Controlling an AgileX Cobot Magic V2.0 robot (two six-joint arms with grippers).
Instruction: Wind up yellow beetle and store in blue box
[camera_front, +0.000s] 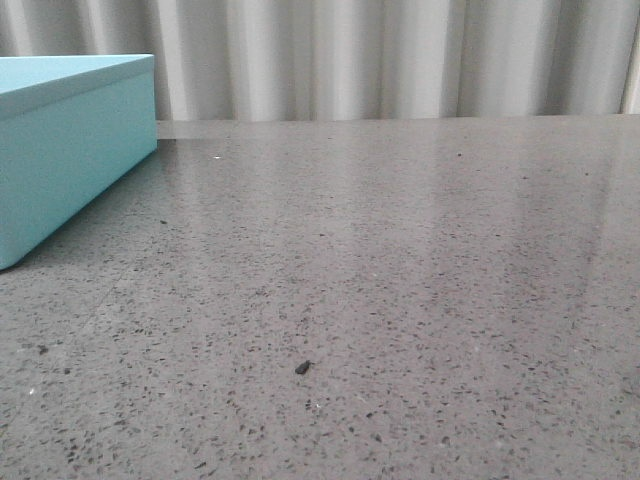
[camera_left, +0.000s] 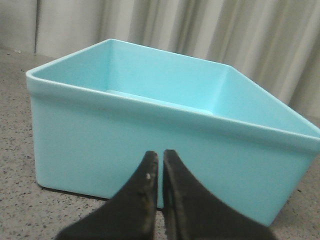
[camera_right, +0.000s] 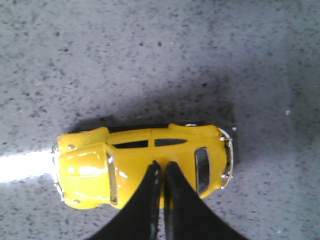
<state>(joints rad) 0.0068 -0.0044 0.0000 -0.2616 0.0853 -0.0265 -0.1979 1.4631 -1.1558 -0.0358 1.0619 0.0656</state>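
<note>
The yellow beetle (camera_right: 135, 155) shows only in the right wrist view, standing on its wheels on the grey speckled table and seen from above. My right gripper (camera_right: 163, 164) is shut, its fingertips together right over the car's roof and not around the car. The blue box (camera_front: 70, 150) stands at the far left of the front view. In the left wrist view the box (camera_left: 150, 125) is open at the top, and the part of its inside that shows is empty. My left gripper (camera_left: 161, 154) is shut and empty, just in front of the box's near wall. Neither gripper shows in the front view.
The grey speckled table (camera_front: 400, 250) stretches from the box to the right edge of the front view. A small dark speck (camera_front: 302, 368) lies on it near the front. A pale pleated curtain (camera_front: 400, 60) hangs behind the table's far edge.
</note>
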